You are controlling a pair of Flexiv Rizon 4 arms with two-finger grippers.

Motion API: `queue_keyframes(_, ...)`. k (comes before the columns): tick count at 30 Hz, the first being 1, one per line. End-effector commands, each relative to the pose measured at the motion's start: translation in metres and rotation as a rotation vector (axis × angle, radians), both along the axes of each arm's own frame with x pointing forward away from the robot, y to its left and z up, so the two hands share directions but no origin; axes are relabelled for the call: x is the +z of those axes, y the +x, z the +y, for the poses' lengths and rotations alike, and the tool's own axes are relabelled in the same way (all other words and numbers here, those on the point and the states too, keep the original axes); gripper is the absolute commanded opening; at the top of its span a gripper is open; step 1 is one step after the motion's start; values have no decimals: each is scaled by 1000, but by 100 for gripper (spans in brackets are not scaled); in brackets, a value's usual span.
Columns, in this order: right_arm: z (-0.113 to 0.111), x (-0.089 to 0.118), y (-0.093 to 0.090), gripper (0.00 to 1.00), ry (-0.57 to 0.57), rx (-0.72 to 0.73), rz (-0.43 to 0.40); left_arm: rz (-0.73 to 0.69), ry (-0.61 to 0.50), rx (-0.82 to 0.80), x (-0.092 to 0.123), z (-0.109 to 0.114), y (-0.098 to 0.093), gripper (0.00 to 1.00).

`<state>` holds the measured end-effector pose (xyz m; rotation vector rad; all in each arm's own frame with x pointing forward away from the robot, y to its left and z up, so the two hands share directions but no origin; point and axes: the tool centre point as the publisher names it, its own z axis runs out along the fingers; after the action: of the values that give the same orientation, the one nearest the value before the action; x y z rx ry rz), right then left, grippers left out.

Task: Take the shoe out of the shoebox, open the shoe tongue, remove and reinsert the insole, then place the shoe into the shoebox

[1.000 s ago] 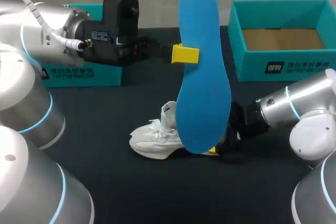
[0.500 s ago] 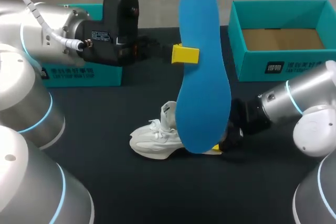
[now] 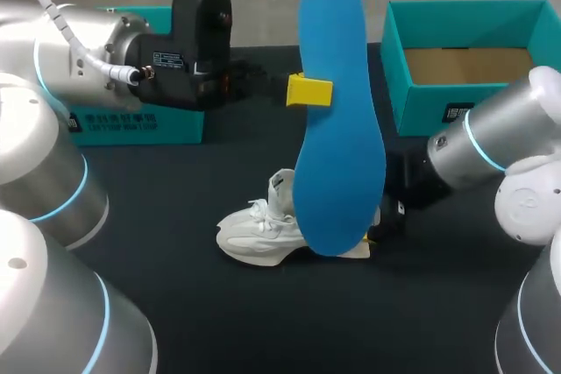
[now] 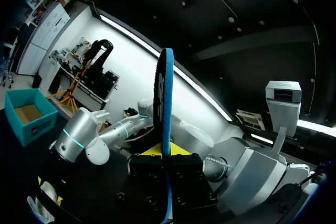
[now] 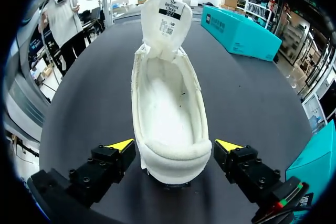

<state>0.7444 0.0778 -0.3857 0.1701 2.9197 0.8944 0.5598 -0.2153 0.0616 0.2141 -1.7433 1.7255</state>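
A printed label (image 5: pixel 169 10) tops the upturned tongue of the shoe (image 5: pixel 167 114).

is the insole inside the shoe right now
No, the blue insole is held upright in the left pincer, and the white shoe is empty inside.

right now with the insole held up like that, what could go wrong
The left pincer grips the tall insole at one spot, so it may swing or slip. The right pincer stands open around the heel of the shoe, which may slide when the insole is pushed in.
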Motion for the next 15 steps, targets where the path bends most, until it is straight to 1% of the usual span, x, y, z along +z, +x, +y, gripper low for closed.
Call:
queue_keyframes(1, 3, 14, -1, 100, -232, -21, 36, 0, -2, -2, 0, -2, 1, 0)
queue_keyframes(4, 5, 18, -2, 100, -281, -27, 41, 0, -2, -2, 0, -2, 1, 0)
queue_keyframes(9, 4, 22, -3, 100, -326, -26, 31, 0, -2, -2, 0, -2, 1, 0)
queue_keyframes(15, 6, 35, -2, 100, -425, -29, 32, 0, -2, -2, 0, -2, 1, 0)
